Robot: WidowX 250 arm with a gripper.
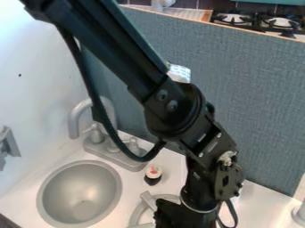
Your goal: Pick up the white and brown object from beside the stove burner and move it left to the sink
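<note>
Black hand [179, 217] beside curved grey piece [139, 210], opening and hold unclear, squat toy sushi [153, 176], smooth round sink [80, 193]

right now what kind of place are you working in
Likely a toy kitchen: there's a small round sink, a grey faucet beside it, and a toy sushi roll on the white counter.

No legible text, labels, brands, numbers or signs. Faint marks on the white patch [179, 73] by the arm [173, 100], too small to read.
</note>
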